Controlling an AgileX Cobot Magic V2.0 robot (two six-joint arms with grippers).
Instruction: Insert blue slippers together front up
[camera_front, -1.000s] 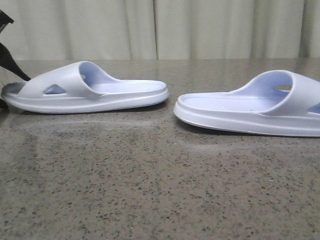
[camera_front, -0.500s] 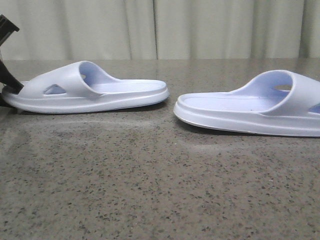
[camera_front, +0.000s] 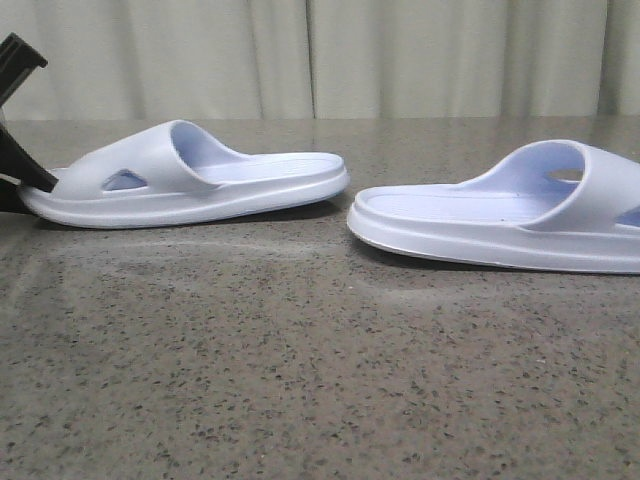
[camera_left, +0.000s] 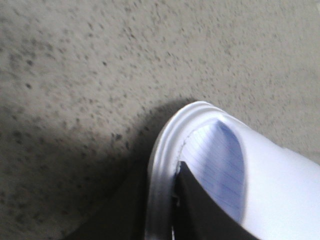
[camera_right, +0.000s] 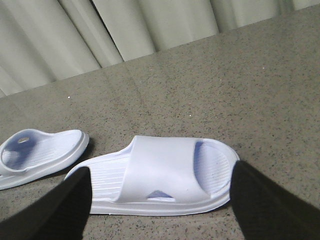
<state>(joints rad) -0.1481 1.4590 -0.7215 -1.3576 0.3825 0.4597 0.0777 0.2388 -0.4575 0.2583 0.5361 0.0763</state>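
1. At the far left edge of the table (camera_front: 300, 400), the left gripper (camera_left: 159, 210) is clamped on the toe rim of the left slipper (camera_front: 190, 185): one finger sits inside on the footbed, the other outside the sole wall, rim pinched between them.
2. From that grip the slipper's long axis runs straight away toward the middle of the table, heel end leading, sole down.
3. Its heel points past the heel of the right slipper (camera_front: 500, 225), which lies offset, nearer the front camera; the two heels are near but apart.
4. Over on the right, the right gripper (camera_right: 160, 200) hangs with fingers wide apart, straddling the right slipper lengthwise, touching nothing.
5. My guess: each arm is nearest its own slipper, and the joining turns on that short heel-to-heel gap and that offset.
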